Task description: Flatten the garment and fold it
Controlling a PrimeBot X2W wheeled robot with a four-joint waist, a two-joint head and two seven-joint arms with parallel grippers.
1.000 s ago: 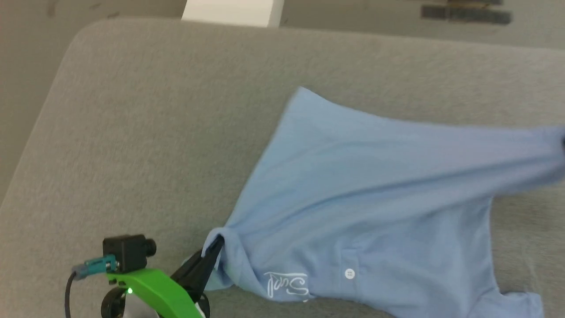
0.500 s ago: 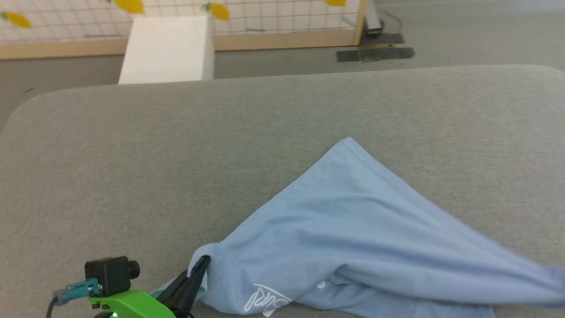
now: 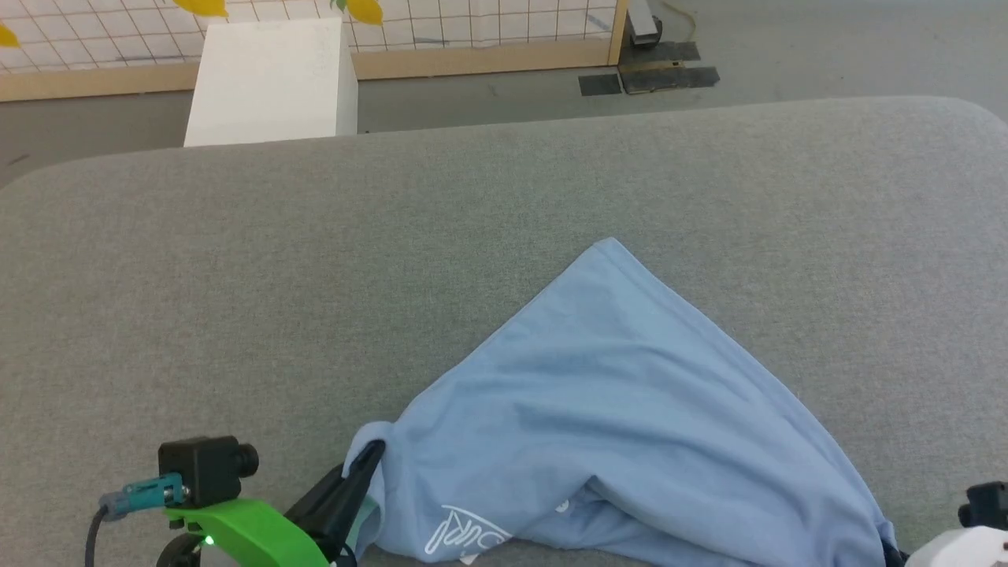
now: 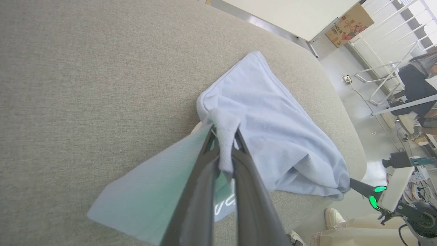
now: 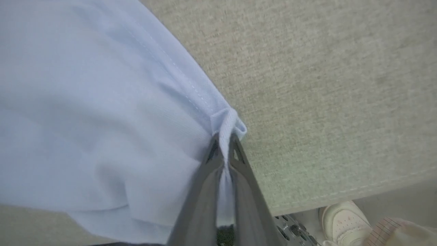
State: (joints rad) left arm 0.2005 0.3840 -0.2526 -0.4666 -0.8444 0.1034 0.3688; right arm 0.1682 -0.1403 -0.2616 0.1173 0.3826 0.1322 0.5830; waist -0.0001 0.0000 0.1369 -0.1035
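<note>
Light blue polo shirt [image 3: 622,409] lies bunched near the grey counter's [image 3: 236,276] front edge. Left gripper [image 3: 373,453] pinches a fabric fold at its left end; right gripper [image 5: 225,141] pinches a stitched hem corner. White script logo [image 3: 465,539]: inverted, partly hidden, illegible.

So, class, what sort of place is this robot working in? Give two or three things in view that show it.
Probably an indoor robotics lab or test space, not a home: a grey fabric-covered work surface, a wood-framed white grid screen on a grey floor, and a person seated nearby.
</note>
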